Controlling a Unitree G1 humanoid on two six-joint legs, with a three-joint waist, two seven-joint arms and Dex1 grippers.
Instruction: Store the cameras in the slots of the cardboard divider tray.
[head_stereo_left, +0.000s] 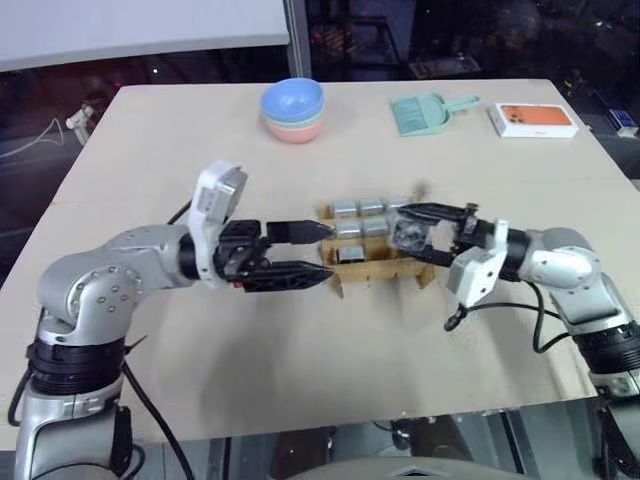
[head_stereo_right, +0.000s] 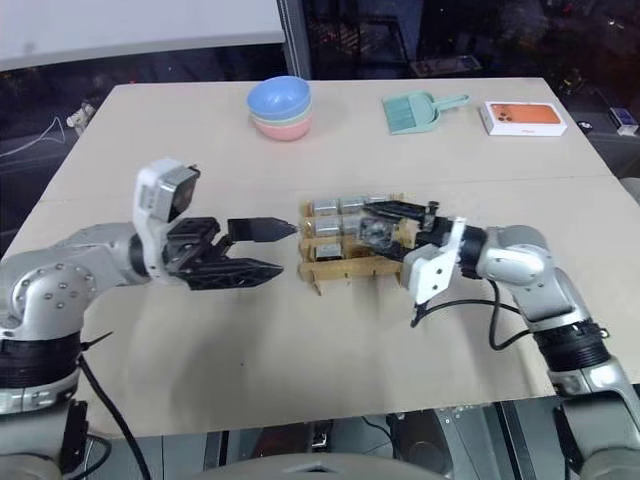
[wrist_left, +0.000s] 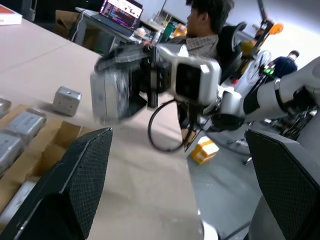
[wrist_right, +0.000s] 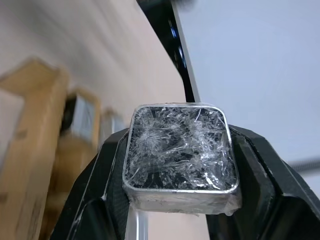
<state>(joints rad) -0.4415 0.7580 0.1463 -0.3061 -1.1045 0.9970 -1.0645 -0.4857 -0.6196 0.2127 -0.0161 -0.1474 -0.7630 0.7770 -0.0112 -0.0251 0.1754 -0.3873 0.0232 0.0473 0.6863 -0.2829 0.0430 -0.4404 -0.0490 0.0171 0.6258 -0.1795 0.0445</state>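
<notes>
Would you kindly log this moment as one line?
right hand: holds camera, over tray | left hand: open, empty | some slots filled

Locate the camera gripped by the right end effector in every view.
Left eye view: held camera right of centre, over the right end of the cardboard divider tray.
Right eye view: camera just right of centre, same tray end.
Left wrist view: camera blurred, raised beyond the tray.
Right wrist view: camera close up, cracked dark face showing.
Shared landmark: the tray.
</notes>
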